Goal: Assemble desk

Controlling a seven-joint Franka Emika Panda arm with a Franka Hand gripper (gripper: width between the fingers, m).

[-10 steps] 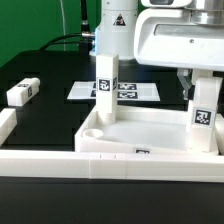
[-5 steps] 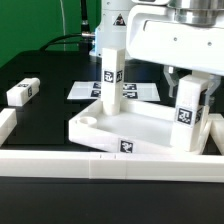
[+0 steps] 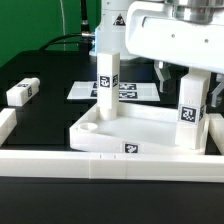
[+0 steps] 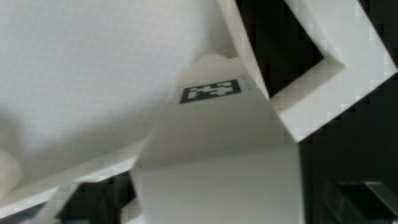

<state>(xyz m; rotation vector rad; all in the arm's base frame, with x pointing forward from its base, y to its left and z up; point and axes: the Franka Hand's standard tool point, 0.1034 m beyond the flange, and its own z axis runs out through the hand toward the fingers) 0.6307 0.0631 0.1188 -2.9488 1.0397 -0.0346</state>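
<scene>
The white desk tabletop (image 3: pixel 150 128) lies tray-like on the black table behind the front rail. One tagged white leg (image 3: pixel 106 82) stands upright in its far corner at the exterior view's left. A second tagged leg (image 3: pixel 191 112) stands upright in the corner at the exterior view's right. My gripper (image 3: pixel 189 80) hangs over this second leg, jaws open on either side of its top, with a dark finger (image 3: pixel 163 74) clear of it. In the wrist view the leg (image 4: pixel 214 150) runs down between the fingers onto the tabletop (image 4: pixel 89 60). A third leg (image 3: pixel 22 92) lies loose at the exterior view's left.
The marker board (image 3: pixel 140 92) lies flat behind the tabletop. A long white border rail (image 3: pixel 90 163) runs along the front and turns up at the exterior view's left (image 3: pixel 5 125). The arm's white body (image 3: pixel 175 35) fills the space above the second leg.
The tabletop swung round on the table with the second leg while my jaws held that leg. The jaws have since spread apart off the leg, which stays standing.
</scene>
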